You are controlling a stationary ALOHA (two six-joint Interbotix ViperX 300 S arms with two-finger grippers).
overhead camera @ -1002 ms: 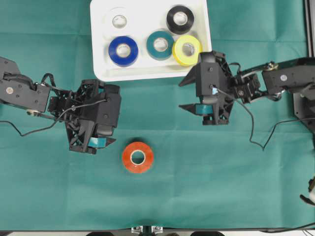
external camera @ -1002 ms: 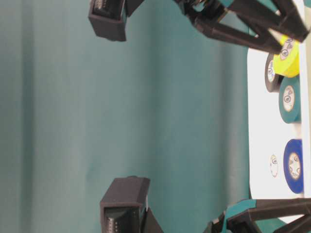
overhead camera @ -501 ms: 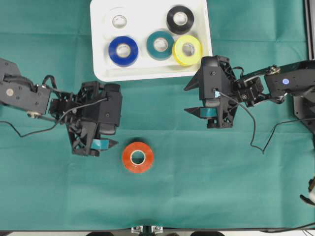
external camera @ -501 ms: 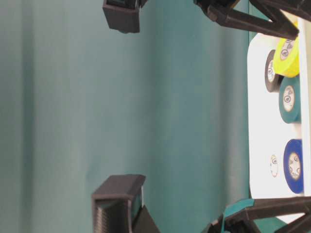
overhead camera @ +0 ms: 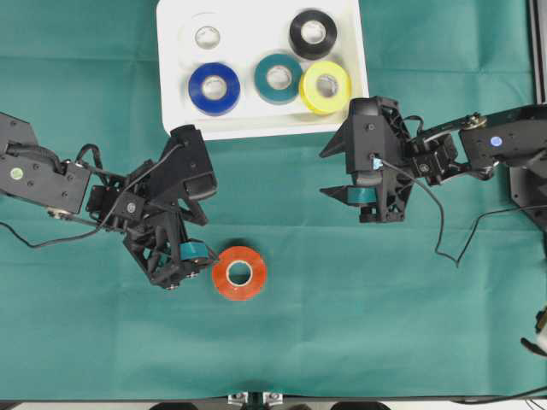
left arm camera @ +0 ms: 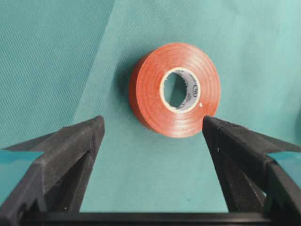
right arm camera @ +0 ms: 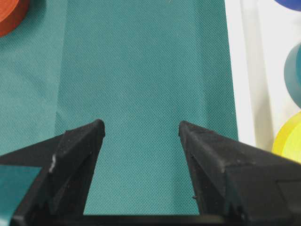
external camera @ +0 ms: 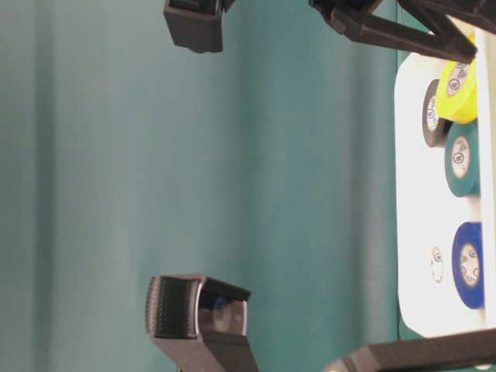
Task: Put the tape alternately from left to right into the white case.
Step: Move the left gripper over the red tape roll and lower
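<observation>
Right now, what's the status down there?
Left end effector open, lined up on the red tape roll. Right end effector open, empty. Five rolls in the white plastic tray. Nothing blocking.

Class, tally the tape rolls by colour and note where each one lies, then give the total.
White: 1, in the white case
Black: 1, in the case
Blue: 1, in the case
Teal: 1, in the case
Yellow: 1, in the case
Red: 1, on the green cloth
Total: 6 rolls
</observation>
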